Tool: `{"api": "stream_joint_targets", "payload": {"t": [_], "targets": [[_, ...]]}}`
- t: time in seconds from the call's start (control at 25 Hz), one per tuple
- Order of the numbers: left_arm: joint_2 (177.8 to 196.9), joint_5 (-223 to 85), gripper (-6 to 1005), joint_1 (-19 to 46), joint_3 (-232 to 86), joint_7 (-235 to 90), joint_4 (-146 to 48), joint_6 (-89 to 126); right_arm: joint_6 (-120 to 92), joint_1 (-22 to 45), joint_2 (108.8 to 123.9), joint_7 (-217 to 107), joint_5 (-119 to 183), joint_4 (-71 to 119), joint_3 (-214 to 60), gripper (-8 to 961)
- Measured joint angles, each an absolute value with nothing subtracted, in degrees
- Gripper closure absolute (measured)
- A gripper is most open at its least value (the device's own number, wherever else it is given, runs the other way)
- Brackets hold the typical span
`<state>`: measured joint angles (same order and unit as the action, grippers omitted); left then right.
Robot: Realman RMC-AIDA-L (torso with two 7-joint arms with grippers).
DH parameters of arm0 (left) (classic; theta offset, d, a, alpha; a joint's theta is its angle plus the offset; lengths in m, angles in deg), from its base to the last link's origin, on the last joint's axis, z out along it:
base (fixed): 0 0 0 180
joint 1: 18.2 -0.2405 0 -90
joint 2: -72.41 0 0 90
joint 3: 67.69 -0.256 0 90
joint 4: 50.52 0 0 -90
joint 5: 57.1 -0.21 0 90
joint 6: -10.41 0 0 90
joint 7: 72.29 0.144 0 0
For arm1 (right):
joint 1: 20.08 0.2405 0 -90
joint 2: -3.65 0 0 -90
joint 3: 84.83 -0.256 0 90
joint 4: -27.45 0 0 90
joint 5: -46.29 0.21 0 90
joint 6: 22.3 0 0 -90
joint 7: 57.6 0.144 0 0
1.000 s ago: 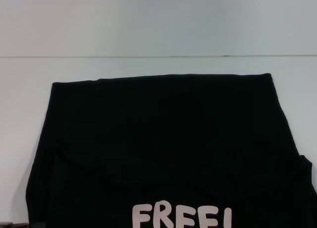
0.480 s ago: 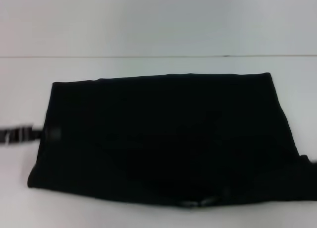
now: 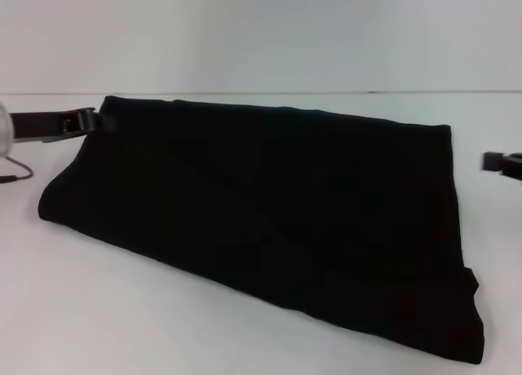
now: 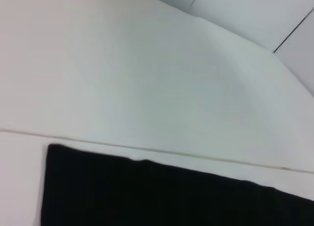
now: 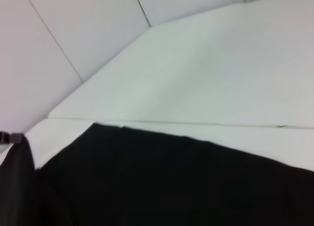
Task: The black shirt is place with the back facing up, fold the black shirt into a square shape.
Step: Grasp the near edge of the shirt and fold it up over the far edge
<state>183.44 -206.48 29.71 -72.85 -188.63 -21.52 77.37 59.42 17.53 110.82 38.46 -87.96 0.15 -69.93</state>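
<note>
The black shirt (image 3: 269, 212) lies folded into a wide, skewed band on the white table (image 3: 122, 326). No print shows on it. My left gripper (image 3: 91, 119) is at the shirt's far left corner, shut on the cloth and holding the folded-over near part a little raised. The right wrist view also catches the left gripper (image 5: 12, 137), with cloth hanging under it. My right gripper (image 3: 493, 161) hovers off the shirt's right edge, apart from the cloth. Both wrist views show the black shirt (image 4: 147, 196) (image 5: 171, 182) from above its far edge.
A pale wall (image 3: 261, 33) rises directly behind the table's back edge. A thin dark cable (image 3: 16, 175) loops at the left border. Bare white tabletop shows in front of the shirt and to its left.
The near part with the printed letters has been folded over and out of sight. The left gripper has moved to the far left corner and the shirt now sits skewed. The right gripper has come into view.
</note>
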Motion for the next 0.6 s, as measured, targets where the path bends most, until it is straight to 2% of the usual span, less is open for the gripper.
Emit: {"api": "stream_joint_targets", "payload": {"t": [0.16,0.44,0.6], "targets": [[183.76,-206.41,999,29.44,-73.30,-188.76,-21.89,77.55,60.16,17.52,111.47,38.71,-87.74,0.12,-69.14,955],[184.29,-204.40,999,26.50,-73.13,-188.57,-20.11,80.06,67.99,14.96,110.86,41.79,-87.67,-1.53,-69.59,955],[184.45,-202.94,999,25.27,-73.23,-188.45,-19.12,81.83,74.88,13.63,110.26,42.18,-88.13,-2.14,-67.28,917]]}}
